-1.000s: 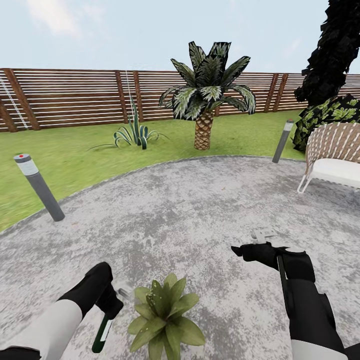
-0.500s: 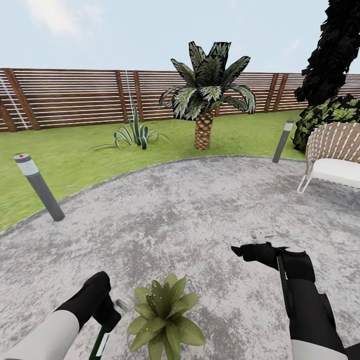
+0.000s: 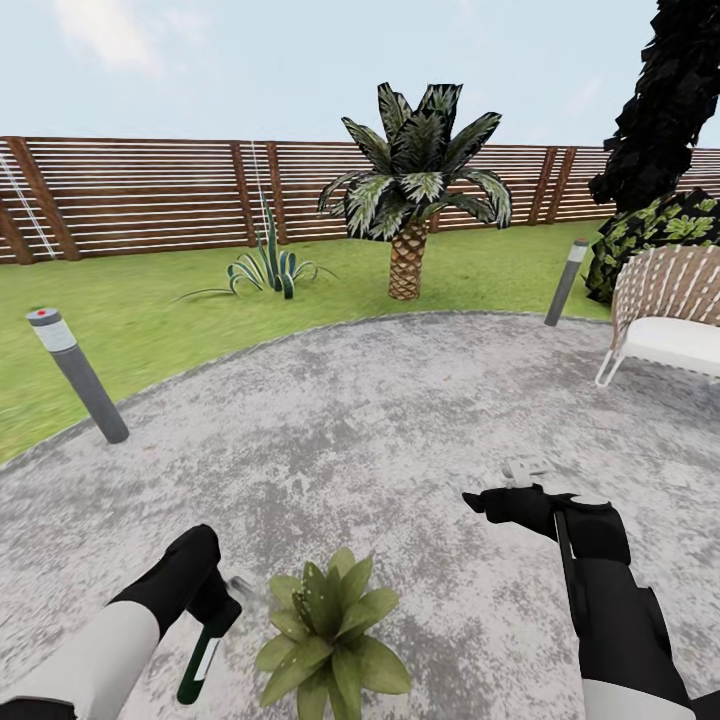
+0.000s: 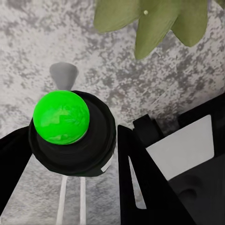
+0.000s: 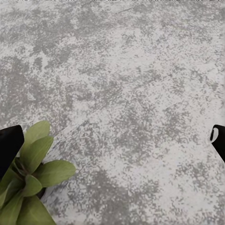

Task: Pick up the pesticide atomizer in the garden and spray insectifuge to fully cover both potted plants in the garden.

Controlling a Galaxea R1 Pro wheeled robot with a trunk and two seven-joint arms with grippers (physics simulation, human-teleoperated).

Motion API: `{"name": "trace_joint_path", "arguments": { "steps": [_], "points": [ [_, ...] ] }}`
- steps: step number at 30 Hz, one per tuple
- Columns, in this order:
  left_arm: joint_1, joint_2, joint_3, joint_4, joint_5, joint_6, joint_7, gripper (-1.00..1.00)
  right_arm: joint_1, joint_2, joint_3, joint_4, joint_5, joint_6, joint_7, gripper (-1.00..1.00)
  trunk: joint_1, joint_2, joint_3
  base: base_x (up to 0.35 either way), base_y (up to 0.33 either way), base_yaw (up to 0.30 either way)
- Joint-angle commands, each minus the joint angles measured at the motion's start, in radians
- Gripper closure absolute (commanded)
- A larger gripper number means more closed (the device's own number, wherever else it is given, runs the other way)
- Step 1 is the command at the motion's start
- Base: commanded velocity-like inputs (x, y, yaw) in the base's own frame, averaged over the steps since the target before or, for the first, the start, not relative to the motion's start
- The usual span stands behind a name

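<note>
My left gripper [image 3: 218,612] is shut on the pesticide atomizer [image 3: 200,665], a dark green-black bottle with a white label that hangs tilted below the hand. The left wrist view shows the atomizer's [image 4: 70,136] round green top and small grey nozzle between the black fingers [image 4: 140,168], pointing toward green leaves. One potted plant [image 3: 330,632], a low rosette of broad pointed leaves, stands on the grey paving just right of that gripper. My right gripper [image 3: 500,500] hovers open and empty over the paving to the plant's right. Its wrist view catches the potted plant [image 5: 28,187] near one finger [image 5: 9,145].
Grey paving [image 3: 380,420] runs ahead, edged by lawn [image 3: 150,310]. Grey bollard posts stand at left [image 3: 80,380] and back right [image 3: 565,282]. A palm [image 3: 410,200], a spiky agave [image 3: 268,268], a white chair [image 3: 670,315], a dark tree [image 3: 665,100] and a slatted fence [image 3: 140,195] lie beyond.
My left arm dipped with the atomizer, then came back up a little beside the plant. The right arm and the camera have stayed still.
</note>
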Motion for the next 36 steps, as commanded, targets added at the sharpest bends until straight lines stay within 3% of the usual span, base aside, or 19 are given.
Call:
{"name": "trace_joint_path", "arguments": {
  "steps": [1,23,29,36],
  "points": [
    [-0.001,0.001,-0.004,-0.003,-0.008,0.005,-0.01,1.0,-0.001,0.001,-0.002,-0.001,0.01,0.002,0.01,-1.0,0.0,0.0,-0.001,0.179,0.064,0.0],
    [-0.011,-0.003,-0.005,0.009,0.006,0.03,-0.027,1.0,-0.001,0.001,-0.002,-0.002,0.011,0.002,0.01,-1.0,0.0,0.0,-0.001,0.038,0.015,0.0],
    [-0.007,-0.002,-0.01,0.014,0.004,0.025,-0.084,1.0,-0.001,0.001,-0.003,-0.003,0.011,0.002,0.01,-1.0,0.0,0.0,-0.001,0.0,0.0,0.0],
    [-0.002,0.0,-0.016,0.016,-0.005,0.025,-0.088,1.0,-0.001,0.001,-0.003,-0.003,0.011,0.002,0.01,-1.0,0.0,0.0,-0.001,0.0,0.0,0.0]
  ]
}}
